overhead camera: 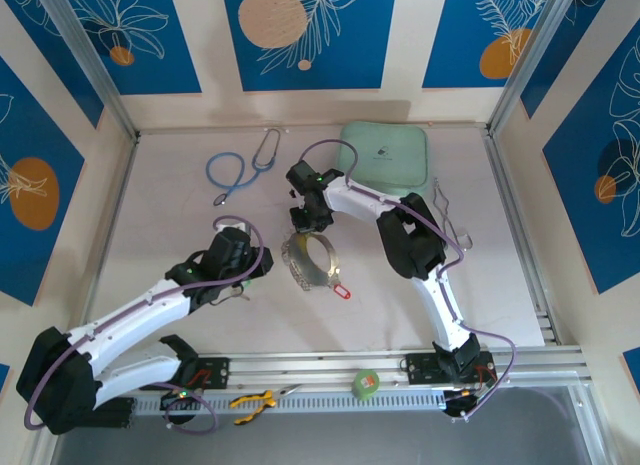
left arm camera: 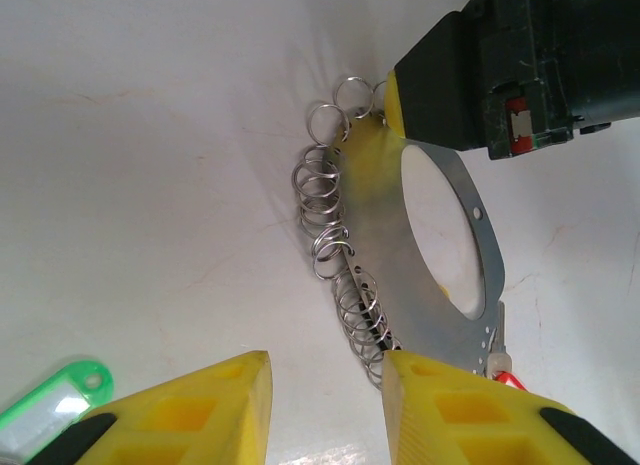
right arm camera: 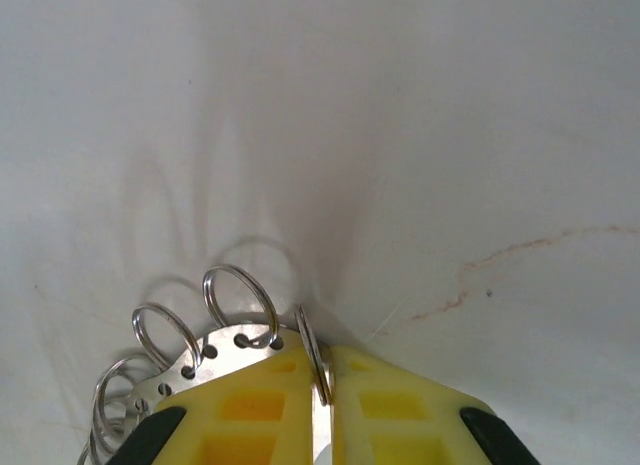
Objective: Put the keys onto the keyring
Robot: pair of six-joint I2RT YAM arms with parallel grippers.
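The keyring is a flat silvery oval loop with several small wire rings along its edge, lying mid-table. My right gripper is at its far end, and in the right wrist view the gripper is shut on one wire ring beside the plate. My left gripper stands open just short of the keyring, its right fingertip by the wire rings, with nothing between the fingers. A green-tagged key lies left of it. A red-tagged key hangs at the loop's near right end.
A blue stethoscope lies at the back left and a pale green pouch at the back. A bent wire piece lies to the right. Green tape and yellow pliers rest on the front rail.
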